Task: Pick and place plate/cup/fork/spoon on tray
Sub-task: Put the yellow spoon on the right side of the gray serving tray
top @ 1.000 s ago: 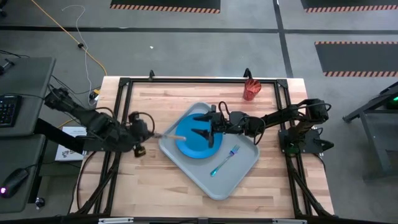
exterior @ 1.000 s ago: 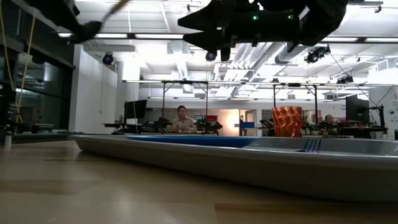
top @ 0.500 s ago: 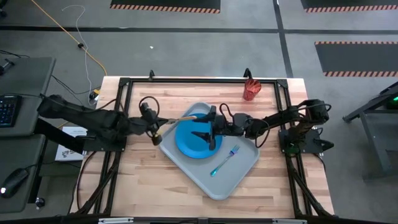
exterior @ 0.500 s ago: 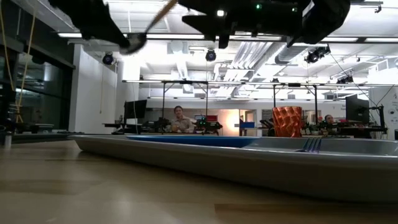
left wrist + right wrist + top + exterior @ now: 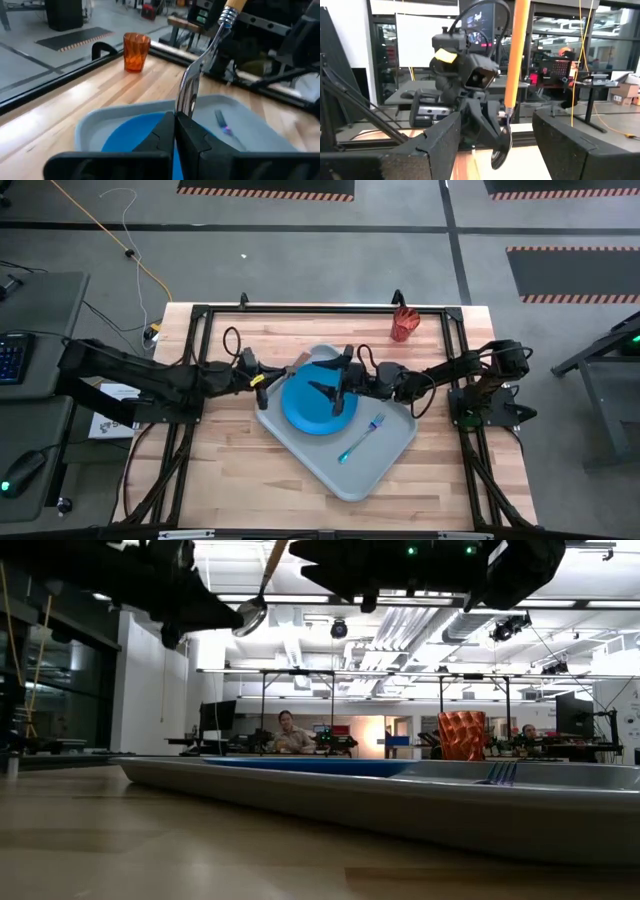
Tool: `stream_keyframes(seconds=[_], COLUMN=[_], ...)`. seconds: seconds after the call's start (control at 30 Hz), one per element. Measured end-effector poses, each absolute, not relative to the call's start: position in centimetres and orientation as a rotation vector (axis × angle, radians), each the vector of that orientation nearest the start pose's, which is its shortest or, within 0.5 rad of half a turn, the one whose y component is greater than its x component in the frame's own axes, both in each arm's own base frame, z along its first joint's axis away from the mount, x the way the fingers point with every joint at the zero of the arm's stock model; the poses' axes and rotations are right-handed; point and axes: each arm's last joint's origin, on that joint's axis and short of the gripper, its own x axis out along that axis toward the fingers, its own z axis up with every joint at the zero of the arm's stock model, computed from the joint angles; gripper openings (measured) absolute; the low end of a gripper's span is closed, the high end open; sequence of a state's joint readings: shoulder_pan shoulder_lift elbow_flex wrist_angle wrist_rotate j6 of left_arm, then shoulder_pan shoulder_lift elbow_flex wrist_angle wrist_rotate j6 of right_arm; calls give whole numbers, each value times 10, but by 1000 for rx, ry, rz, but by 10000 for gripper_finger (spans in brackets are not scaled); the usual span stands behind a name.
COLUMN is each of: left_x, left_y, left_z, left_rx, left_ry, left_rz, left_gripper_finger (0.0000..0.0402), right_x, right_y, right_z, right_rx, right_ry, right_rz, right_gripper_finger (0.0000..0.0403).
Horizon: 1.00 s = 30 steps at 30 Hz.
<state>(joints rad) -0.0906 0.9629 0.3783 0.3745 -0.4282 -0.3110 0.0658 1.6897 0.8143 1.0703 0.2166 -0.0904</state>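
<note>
Above the tray's left rim, spoon in left tool, handle toward right tool.

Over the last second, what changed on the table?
The left pincer, shut on the spoon, carried it from the tray's left edge toward the open right pincer, which stayed over the plate, and tipped its orange handle upward. Plate and fork stayed on the tray, the cup at the table's far edge.
</note>
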Motion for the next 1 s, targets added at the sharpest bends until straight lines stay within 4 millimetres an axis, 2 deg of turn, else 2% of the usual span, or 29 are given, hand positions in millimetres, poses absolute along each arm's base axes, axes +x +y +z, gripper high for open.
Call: stream_keyframes(seconds=[0.23,0.43,0.77,0.87,1.0], left_x=[207,222,223,223,223], left_y=[-7,-10,-9,-9,-9], left_z=[199,184,187,186,185], left_rx=[-290,-291,-266,-264,-267], left_ry=[78,88,51,57,68], left_rz=[354,313,330,332,334], left_gripper_finger=[0,0,0,0,0], right_x=[349,364,368,368,368], right_y=[16,15,14,14,14], right_z=[238,235,235,236,236], right_rx=[-78,-77,-101,-99,-98], right_ry=[-199,-194,-195,-193,-195], right_rz=[-182,-182,-209,-231,-238], right_gripper_finger=[240,240,238,221,168])
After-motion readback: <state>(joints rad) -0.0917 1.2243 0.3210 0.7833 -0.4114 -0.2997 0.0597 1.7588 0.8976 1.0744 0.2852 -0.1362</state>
